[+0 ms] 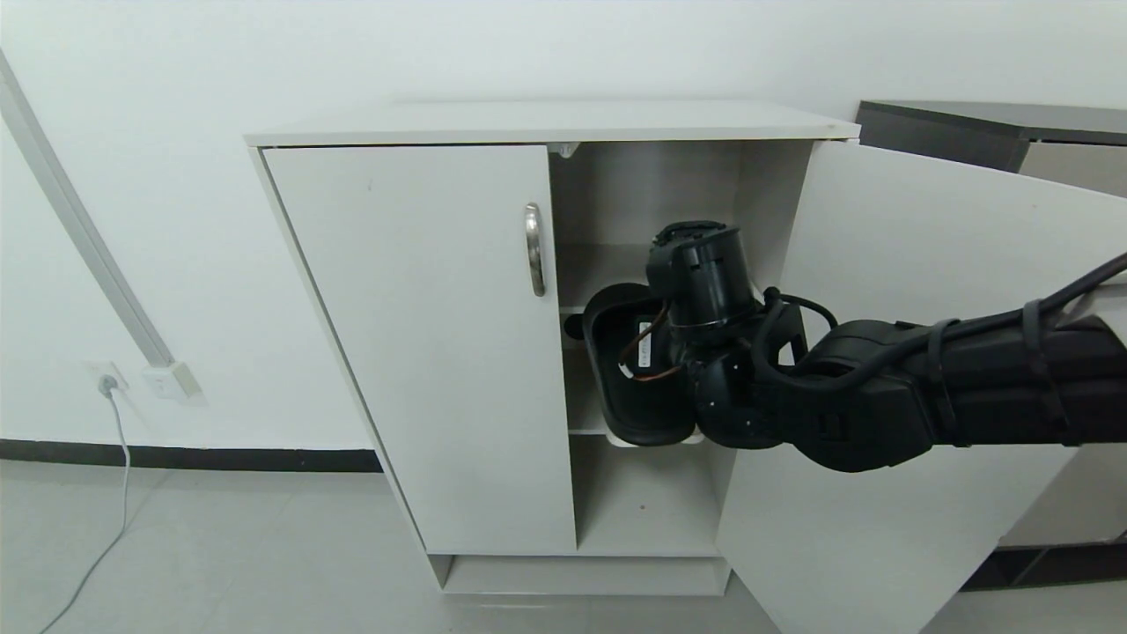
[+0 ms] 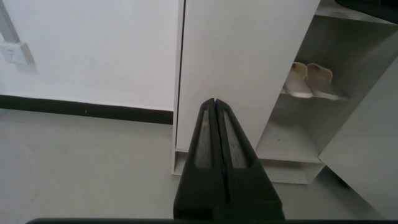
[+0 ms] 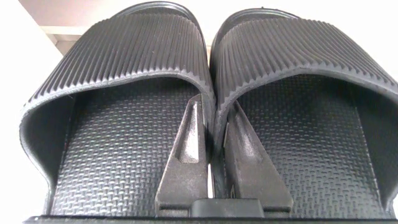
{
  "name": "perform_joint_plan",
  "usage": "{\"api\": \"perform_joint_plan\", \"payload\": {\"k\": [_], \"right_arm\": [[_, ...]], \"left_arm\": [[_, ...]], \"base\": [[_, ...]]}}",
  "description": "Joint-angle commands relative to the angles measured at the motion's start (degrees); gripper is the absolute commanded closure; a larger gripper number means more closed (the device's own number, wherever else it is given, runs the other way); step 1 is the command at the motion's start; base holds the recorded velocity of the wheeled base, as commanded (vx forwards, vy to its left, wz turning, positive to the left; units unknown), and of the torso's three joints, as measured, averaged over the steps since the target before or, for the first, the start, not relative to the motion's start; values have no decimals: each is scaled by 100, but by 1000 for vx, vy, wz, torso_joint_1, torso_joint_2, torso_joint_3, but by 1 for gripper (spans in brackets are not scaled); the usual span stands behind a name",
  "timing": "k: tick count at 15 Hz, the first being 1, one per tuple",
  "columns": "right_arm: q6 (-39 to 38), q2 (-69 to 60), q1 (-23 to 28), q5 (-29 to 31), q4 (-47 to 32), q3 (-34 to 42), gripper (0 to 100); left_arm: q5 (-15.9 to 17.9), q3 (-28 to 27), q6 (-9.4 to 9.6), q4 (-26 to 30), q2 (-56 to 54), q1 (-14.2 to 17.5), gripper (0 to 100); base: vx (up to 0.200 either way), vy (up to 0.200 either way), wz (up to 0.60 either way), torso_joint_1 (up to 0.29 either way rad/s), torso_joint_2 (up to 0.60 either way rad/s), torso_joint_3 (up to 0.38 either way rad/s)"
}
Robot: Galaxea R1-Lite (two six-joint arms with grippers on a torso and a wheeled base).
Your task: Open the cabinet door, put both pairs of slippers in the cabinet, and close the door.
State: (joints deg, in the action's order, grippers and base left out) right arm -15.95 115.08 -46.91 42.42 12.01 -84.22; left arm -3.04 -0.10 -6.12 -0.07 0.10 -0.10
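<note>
At open bay of cabinet (image 1: 546, 119), R gripper (image 3: 214, 155) pinches adjoining inner walls of black slippers (image 1: 629, 370) so pair moves as one; beige slippers (image 2: 309, 79) already shelved; L gripper (image 2: 215, 134) clenched, empty.

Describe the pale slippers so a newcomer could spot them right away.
Find the white cabinet with its right door swung open. On the lower shelf inside sits a pale pair of slippers, side by side. Unlike the black pair gripped in the right hand, they are cream-coloured and nothing holds them.
</note>
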Motion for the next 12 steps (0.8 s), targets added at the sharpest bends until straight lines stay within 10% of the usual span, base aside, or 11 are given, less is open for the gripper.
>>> {"api": "perform_joint_plan", "payload": {"k": [1, 12], "right_arm": [[4, 15, -2, -6, 3, -24, 100], [30, 94, 42, 3, -5, -182, 100]], "left_arm": [[-4, 1, -3, -1, 8, 1, 100], [-4, 1, 6, -1, 8, 1, 100]], "base": [[0, 0, 0, 0, 0, 0], [145, 0, 0, 1, 2, 2]]}}
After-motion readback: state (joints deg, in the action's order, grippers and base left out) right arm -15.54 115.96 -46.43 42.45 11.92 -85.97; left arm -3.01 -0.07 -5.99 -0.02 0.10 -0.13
